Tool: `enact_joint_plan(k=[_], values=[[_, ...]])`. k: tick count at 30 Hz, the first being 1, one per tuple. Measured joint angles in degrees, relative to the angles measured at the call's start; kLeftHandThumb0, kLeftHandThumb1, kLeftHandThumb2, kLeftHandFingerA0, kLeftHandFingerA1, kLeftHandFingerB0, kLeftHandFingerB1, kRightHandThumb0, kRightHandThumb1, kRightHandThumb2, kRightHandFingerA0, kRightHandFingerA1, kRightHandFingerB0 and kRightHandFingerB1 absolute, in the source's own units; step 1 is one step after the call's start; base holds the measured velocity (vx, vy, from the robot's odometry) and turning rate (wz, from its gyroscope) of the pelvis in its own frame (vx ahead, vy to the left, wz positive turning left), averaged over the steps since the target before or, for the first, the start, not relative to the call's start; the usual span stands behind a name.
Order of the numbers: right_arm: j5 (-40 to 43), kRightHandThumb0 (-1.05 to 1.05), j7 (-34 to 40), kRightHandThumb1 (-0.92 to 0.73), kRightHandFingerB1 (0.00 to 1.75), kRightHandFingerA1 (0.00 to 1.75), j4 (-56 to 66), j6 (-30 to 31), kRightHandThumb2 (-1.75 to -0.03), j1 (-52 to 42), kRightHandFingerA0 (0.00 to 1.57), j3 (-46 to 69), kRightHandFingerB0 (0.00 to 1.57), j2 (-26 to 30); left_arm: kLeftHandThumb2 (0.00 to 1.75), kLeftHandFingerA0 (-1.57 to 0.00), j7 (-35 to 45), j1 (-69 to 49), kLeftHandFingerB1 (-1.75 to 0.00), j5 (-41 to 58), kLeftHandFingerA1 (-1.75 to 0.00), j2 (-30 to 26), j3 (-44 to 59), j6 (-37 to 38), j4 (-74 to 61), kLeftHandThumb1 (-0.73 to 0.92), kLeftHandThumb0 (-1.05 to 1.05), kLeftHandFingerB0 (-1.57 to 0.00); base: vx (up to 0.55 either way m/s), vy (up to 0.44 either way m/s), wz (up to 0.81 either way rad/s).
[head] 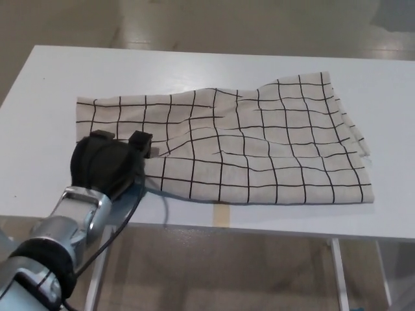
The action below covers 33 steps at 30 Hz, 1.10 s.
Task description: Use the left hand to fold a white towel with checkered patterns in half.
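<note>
The white towel [259,149] with black checks lies spread across the white table [194,68], with layered edges at its right end. My black left hand [107,162] sits at the towel's near left corner. Its fingers [141,141] are curled over the cloth and pinch it. Creases run out across the towel from that grip. The corner itself is hidden under the hand. My silver forearm [71,217] comes in from the lower left, over the table's front edge. My right hand does not show.
The table's front edge [272,227] runs just below the towel, with a strip of tan tape [224,212] on it. Table legs [340,272] and grey floor show beneath. Bare tabletop lies behind and to the left of the towel.
</note>
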State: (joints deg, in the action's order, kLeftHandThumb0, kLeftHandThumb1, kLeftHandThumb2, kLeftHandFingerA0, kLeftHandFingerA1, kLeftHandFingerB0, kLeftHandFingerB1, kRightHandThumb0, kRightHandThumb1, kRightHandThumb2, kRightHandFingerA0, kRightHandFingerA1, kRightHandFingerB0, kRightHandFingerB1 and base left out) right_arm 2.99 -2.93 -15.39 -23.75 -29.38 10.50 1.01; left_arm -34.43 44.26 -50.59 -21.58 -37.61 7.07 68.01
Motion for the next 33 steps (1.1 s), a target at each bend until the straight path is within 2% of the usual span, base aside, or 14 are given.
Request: enact_joint_plan(k=[10, 11, 19, 20, 28, 33], values=[[0.0, -0.19, -0.1, -0.71, 0.45, 0.53, 0.0, -0.3, -0.60, 0.0, 0.42, -0.1, 0.34, 0.3, 0.57, -0.80, -3.8, -0.3, -1.73, 0.1, -1.75, -6.4, 0.2, 4.2, 2.5, 0.68, -0.21, -0.61, 0.00, 0.000, 0.00], [0.0, -0.18, -0.1, -0.71, 0.45, 0.53, -0.1, -0.3, -0.60, 0.1, 0.43, -0.1, 0.35, 0.3, 0.81, -1.13, -3.9, 0.1, -1.32, 0.0, -1.42, -8.0, 0.1, 4.6, 2.8, 0.49, -0.30, -0.94, 0.00, 0.000, 0.00], [0.0, -0.19, 0.0, -0.70, 0.45, 0.53, -0.2, -0.5, -0.60, 0.5, 0.43, -0.2, 0.34, 0.3, 0.81, -1.14, -4.5, 4.4, -1.32, -0.6, -1.42, -14.3, -0.4, 5.9, 3.8, 0.49, -0.30, -0.95, 0.00, -0.002, 0.02], [0.0, -0.19, 0.0, -0.70, 0.45, 0.53, -0.2, -0.5, -0.60, 0.5, 0.43, -0.2, 0.34, 0.2, 0.57, -0.79, -4.6, 4.8, -1.68, -0.8, -1.75, -14.6, -0.8, 6.0, 3.8, 0.68, -0.22, -0.65, 0.00, 0.000, 0.00], [0.1, -0.19, 0.0, -0.70, 0.45, 0.53, -0.1, -0.5, -0.60, 0.4, 0.43, -0.2, 0.35, 0.3, 0.55, -0.78, -5.4, 10.2, -1.69, -3.6, -1.75, -16.1, -4.8, 6.0, 3.4, 0.65, -0.20, -0.64, 0.00, 0.000, 0.00], [0.0, -0.20, 0.1, -0.70, 0.45, 0.53, -0.1, -0.5, -0.60, 0.4, 0.44, -0.2, 0.36, 0.3, 0.55, -0.78, -7.2, 14.1, -1.66, -5.9, -1.75, -16.1, -7.4, 6.2, 2.7, 0.56, -0.28, -0.66, 0.00, 0.000, 0.00]])
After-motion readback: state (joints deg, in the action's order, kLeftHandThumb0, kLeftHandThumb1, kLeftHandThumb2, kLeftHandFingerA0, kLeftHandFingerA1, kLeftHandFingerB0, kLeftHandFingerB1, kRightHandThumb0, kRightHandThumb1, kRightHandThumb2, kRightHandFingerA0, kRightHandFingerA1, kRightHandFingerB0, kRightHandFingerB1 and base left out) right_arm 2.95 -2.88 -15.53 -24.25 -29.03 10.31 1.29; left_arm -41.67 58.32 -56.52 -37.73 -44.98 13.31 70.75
